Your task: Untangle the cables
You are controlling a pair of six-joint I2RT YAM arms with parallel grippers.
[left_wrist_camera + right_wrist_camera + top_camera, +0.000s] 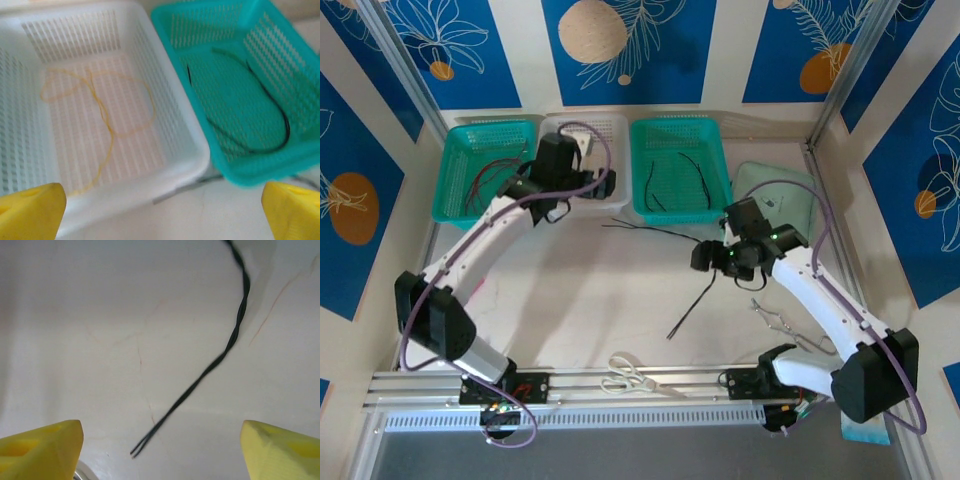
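Cables (234, 335) look thin, floppy and twisted together, so pinch near the loose end; left gripper (163, 200) and right gripper (161, 435) both gape empty.

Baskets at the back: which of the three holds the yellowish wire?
The white basket in the middle; a yellowish-tan wire loops on its floor. The teal basket to its right holds black wires instead.

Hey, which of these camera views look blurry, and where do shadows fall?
Left wrist view: soft throughout, the yellow cable and white basket smeared. Right wrist view: the twisted black cable mostly crisp. Top view: sharp, with faint arm shadows on the table.
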